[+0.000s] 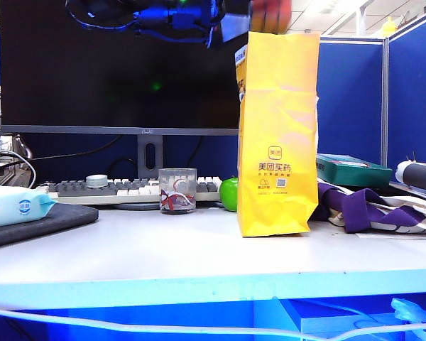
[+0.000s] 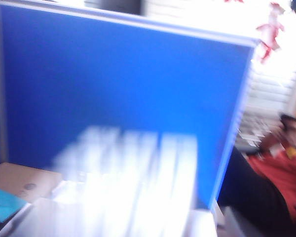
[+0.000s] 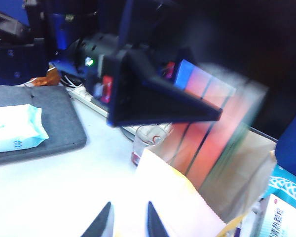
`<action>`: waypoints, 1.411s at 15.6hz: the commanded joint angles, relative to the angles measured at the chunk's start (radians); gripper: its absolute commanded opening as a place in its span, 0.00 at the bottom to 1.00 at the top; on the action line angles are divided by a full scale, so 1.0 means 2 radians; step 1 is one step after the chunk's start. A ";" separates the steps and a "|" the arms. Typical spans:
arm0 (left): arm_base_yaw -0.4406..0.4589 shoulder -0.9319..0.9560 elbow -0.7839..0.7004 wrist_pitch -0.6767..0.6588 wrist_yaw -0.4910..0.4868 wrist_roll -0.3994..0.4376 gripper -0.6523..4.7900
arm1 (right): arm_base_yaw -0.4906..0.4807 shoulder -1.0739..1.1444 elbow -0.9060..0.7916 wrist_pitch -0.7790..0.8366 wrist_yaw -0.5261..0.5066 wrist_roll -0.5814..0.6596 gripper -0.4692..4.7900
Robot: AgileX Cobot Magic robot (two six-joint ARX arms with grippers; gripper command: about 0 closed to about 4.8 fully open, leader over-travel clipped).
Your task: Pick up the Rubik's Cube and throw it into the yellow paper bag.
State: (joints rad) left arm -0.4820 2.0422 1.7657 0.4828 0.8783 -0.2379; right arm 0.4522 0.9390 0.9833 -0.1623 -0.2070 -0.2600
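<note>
The yellow paper bag (image 1: pixel 278 135) stands upright right of the table's middle. In the right wrist view its open mouth (image 3: pixel 237 177) shows from above. The Rubik's Cube (image 1: pixel 270 13) is an orange-red blur just above the bag's top edge. It smears into a streak (image 3: pixel 212 123) running down towards the mouth, and shows in the lower middle of the left wrist view as a white blur (image 2: pixel 133 182). My left gripper (image 1: pixel 231 21) hangs high beside the cube, open. One of its black fingers (image 3: pixel 163 101) is sharp next to the streak. My right gripper (image 3: pixel 129 222) hovers over the bag's near edge, slightly open and empty.
A glass cup (image 1: pixel 177 190) and a green apple (image 1: pixel 229 193) stand left of the bag, in front of a keyboard (image 1: pixel 128 188) and a monitor (image 1: pixel 121 71). A wipes pack (image 1: pixel 14 206) lies on a dark pad (image 1: pixel 50 222). Right of the bag lie purple-white cloth (image 1: pixel 369 206) and a green box (image 1: pixel 351 169).
</note>
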 commanded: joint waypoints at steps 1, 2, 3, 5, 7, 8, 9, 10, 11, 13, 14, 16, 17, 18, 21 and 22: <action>0.000 -0.003 0.003 0.002 -0.019 -0.012 1.00 | 0.000 -0.001 0.003 0.012 -0.014 -0.001 0.27; 0.000 -0.003 0.003 0.001 -0.024 -0.012 1.00 | 0.000 -0.001 0.003 0.013 -0.014 -0.001 0.27; 0.000 -0.003 0.003 0.001 -0.024 -0.013 1.00 | 0.000 -0.001 0.003 0.013 -0.014 -0.001 0.27; 0.000 -0.006 0.006 -0.009 -0.025 -0.014 1.00 | 0.000 -0.001 0.003 0.013 -0.014 -0.001 0.27; 0.000 -0.021 0.006 -0.034 -0.028 0.004 1.00 | 0.000 -0.001 0.003 0.012 -0.014 -0.001 0.27; 0.001 -0.038 0.006 -0.060 -0.027 0.030 1.00 | 0.000 -0.001 0.003 0.012 -0.014 -0.001 0.27; 0.001 -0.070 0.006 -0.116 -0.028 0.082 0.96 | 0.000 -0.003 0.003 0.008 -0.014 -0.001 0.27; 0.002 -0.103 0.006 -0.185 -0.042 0.145 0.83 | 0.000 -0.005 0.003 0.004 -0.013 -0.001 0.27; 0.006 -0.145 0.006 -0.279 -0.099 0.232 0.70 | 0.000 -0.011 0.004 -0.002 -0.003 -0.001 0.27; 0.017 -0.232 0.006 -0.461 -0.246 0.350 0.68 | 0.000 -0.039 0.004 -0.006 0.042 -0.002 0.27; 0.041 -0.266 0.005 -0.505 -0.243 0.353 0.68 | 0.000 -0.057 0.007 -0.007 0.049 -0.001 0.27; 0.080 -0.325 0.005 -0.556 -0.242 0.327 0.61 | 0.000 -0.096 0.010 -0.020 0.060 -0.001 0.25; 0.088 -0.364 0.005 -0.587 -0.265 0.346 0.60 | 0.000 -0.121 0.010 -0.032 0.064 -0.001 0.24; 0.088 -0.402 0.005 -0.617 -0.293 0.360 0.54 | 0.000 -0.140 0.009 -0.044 0.064 0.003 0.24; 0.088 -0.566 -0.083 -0.618 -0.347 0.352 0.51 | 0.001 -0.202 0.008 -0.094 0.093 0.016 0.08; 0.088 -0.637 -0.145 -0.588 -0.378 0.334 0.50 | 0.001 -0.216 0.004 -0.098 0.093 0.037 0.08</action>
State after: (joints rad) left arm -0.3073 0.8333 1.5364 -0.7479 0.1802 0.4671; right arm 0.4530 0.5232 0.9955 -0.3527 -0.0254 -0.2279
